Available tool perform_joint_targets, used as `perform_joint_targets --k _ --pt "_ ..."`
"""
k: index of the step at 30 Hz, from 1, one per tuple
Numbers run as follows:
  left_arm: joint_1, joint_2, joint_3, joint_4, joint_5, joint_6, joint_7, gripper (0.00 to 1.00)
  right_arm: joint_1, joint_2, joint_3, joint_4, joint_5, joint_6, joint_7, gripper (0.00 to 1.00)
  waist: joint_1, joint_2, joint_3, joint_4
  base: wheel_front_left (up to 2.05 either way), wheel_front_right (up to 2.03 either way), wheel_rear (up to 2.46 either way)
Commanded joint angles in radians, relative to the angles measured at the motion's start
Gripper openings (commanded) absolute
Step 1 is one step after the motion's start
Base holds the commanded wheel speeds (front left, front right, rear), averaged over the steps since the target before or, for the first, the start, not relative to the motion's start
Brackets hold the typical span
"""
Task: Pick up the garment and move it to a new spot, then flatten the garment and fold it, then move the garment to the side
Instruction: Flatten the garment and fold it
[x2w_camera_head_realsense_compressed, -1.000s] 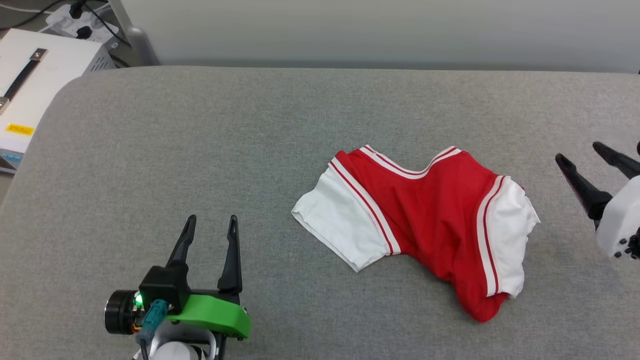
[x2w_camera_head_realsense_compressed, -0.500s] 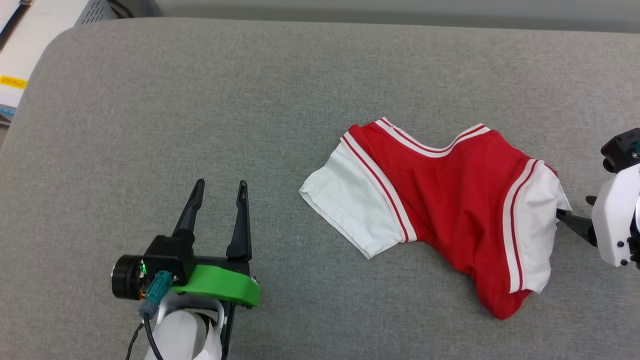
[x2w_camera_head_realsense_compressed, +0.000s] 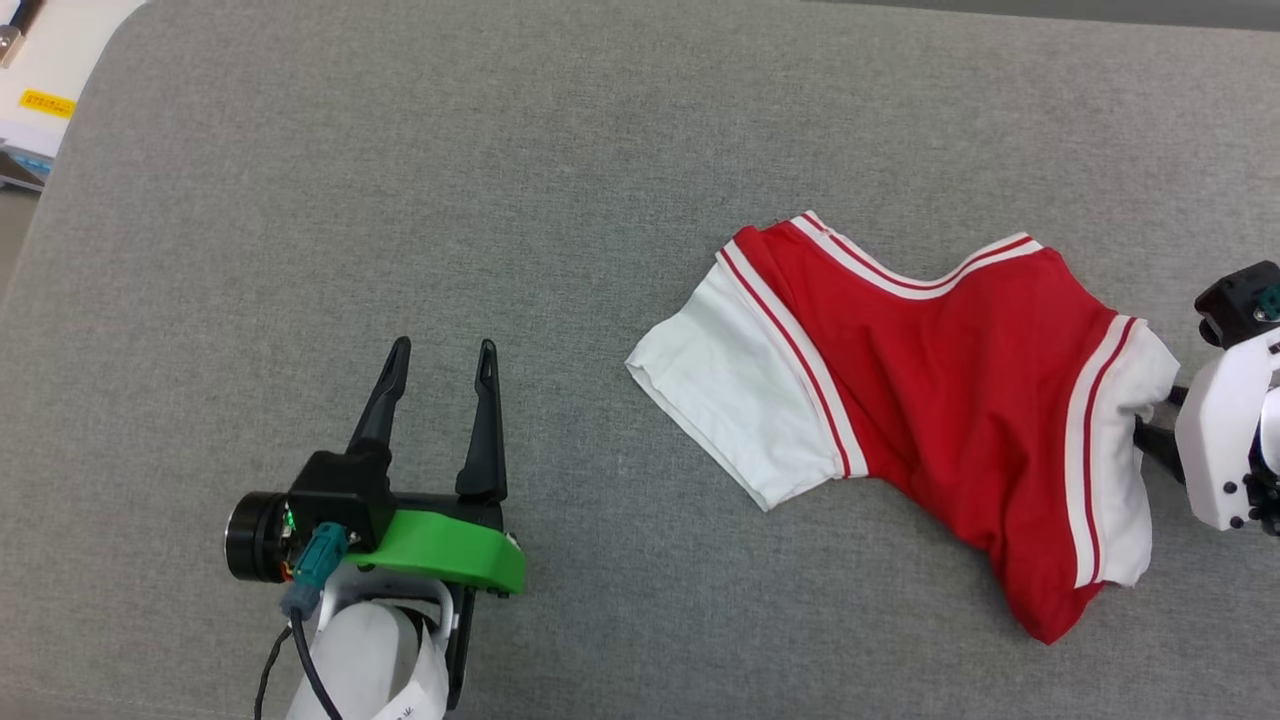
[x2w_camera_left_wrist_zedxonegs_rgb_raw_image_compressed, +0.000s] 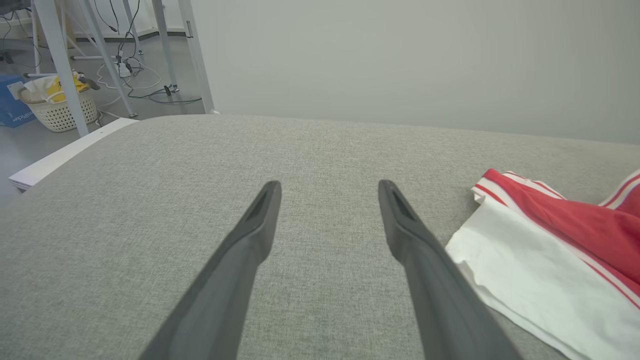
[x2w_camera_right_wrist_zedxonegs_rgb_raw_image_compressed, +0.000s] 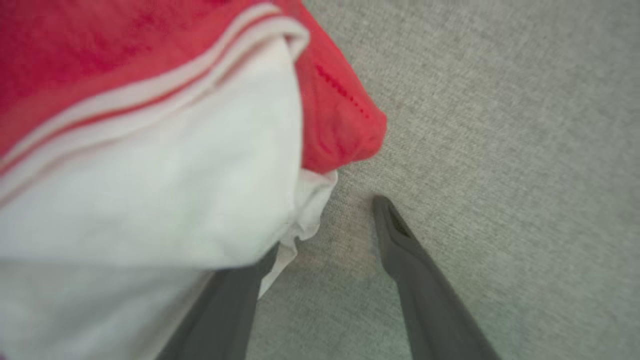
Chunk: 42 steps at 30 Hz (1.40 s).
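Red jersey T-shirt w/ white short sleeves & red-white striped trim (x2w_camera_head_realsense_compressed: 940, 400) lies rumpled on the R half of the grey fabric-covered tabletop (x2w_camera_head_realsense_compressed: 500, 150), collar toward the far edge, body bunched toward the near side. L end effector (x2w_camera_head_realsense_compressed: 443, 345): two dark fingers spread wide over bare fabric, well apart from the shirt. R end effector (x2w_camera_right_wrist_zedxonegs_rgb_raw_image_compressed: 327, 215): fingers spread at the shirt's R sleeve, one slid under the white sleeve edge, the other on bare fabric just beside it.

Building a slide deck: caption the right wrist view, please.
Open right gripper straddling the white sleeve edge of the garment on grey surface.
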Motion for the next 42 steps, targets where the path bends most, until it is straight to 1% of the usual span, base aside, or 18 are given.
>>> perform_joint_targets --k 1,5,8,12,15,18,19,26,29,30,31,32,36,39,41,42 --pt "0.001 -0.004 0.0 0.004 -0.003 0.002 -0.006 1.0 0.045 0.04 0.051 0.036 0.058 0.0 -0.016 0.0 0.0 0.0 -0.021 -0.016 0.0 0.0 0.0" --pt "0.013 -0.004 0.0 0.013 0.0 0.0 -0.006 1.0 0.042 0.011 0.022 0.03 0.093 0.0 -0.117 0.0 0.0 0.0 -0.056 -0.034 0.0 0.0 0.0" --pt "0.027 -0.004 0.005 0.014 0.002 0.001 -0.006 1.0 0.056 -0.03 -0.027 0.02 0.132 0.0 -0.178 0.0 0.0 0.0 -0.084 -0.05 0.0 0.0 0.0" --pt "0.045 -0.004 0.01 0.016 0.007 -0.003 -0.006 1.0 0.1 -0.094 -0.086 0.027 0.168 0.0 -0.214 0.0 0.0 0.0 -0.106 -0.068 0.0 0.0 0.0" --pt "0.053 -0.004 0.011 0.017 0.012 -0.007 -0.006 1.0 0.14 -0.124 -0.129 0.054 0.203 0.0 -0.231 0.0 0.0 0.0 -0.109 -0.074 0.0 0.0 0.0" --pt "0.055 -0.004 0.011 0.019 0.015 -0.011 -0.006 1.0 0.17 -0.125 -0.167 0.095 0.231 0.0 -0.242 0.0 0.0 0.0 -0.108 -0.077 0.0 0.0 0.0" --pt "0.052 -0.004 0.008 0.023 0.02 -0.017 -0.006 1.0 0.191 -0.122 -0.194 0.154 0.236 0.0 -0.252 0.0 0.0 0.0 -0.103 -0.071 0.0 0.0 0.0" --pt "0.04 -0.004 0.004 0.039 0.026 -0.027 -0.006 1.0 0.2 -0.073 -0.213 0.304 0.228 0.0 -0.259 0.0 0.0 0.0 -0.096 -0.052 0.0 0.0 0.0" --pt "0.041 -0.004 0.004 0.047 0.021 -0.026 -0.006 1.0 0.193 -0.044 -0.218 0.341 0.225 0.0 -0.294 0.0 0.0 0.0 -0.106 -0.049 0.0 0.0 0.0" --pt "0.043 -0.004 0.006 0.048 0.02 -0.025 -0.006 1.0 0.191 -0.036 -0.219 0.342 0.226 0.0 -0.308 0.16 0.0 0.0 -0.112 -0.051 0.0 0.0 0.0" --pt "0.046 -0.004 0.009 0.05 0.02 -0.025 -0.006 1.0 0.188 -0.033 -0.221 0.341 0.222 0.0 -0.332 0.67 0.0 0.0 -0.119 -0.053 0.0 0.0 0.0" --pt "0.048 -0.004 0.014 0.052 0.021 -0.026 -0.006 1.0 0.184 -0.035 -0.223 0.34 0.212 0.0 -0.361 1.0 0.0 0.0 -0.126 -0.056 0.0 0.0 0.0" --pt "0.045 -0.004 0.04 0.055 0.031 -0.04 -0.006 1.0 0.173 -0.038 -0.226 0.32 0.156 0.0 -0.491 1.0 0.0 0.0 -0.152 -0.071 0.0 0.0 0.0" --pt "0.025 0.003 0.069 0.053 0.04 -0.058 -0.006 1.0 0.161 -0.036 -0.242 0.295 0.092 0.0 -0.621 1.0 0.0 0.0 -0.164 -0.084 0.0 0.0 0.0" --pt "0.003 0.015 0.082 0.054 0.043 -0.075 -0.006 1.0 0.156 -0.019 -0.258 0.279 0.048 0.0 -0.699 1.0 0.0 0.0 -0.169 -0.092 0.0 0.0 0.0" --pt "-0.043 0.034 0.092 0.062 0.039 -0.099 -0.006 1.0 0.158 0.017 -0.288 0.247 -0.015 0.0 -0.773 1.0 0.0 0.0 -0.171 -0.101 0.0 0.0 0.0"
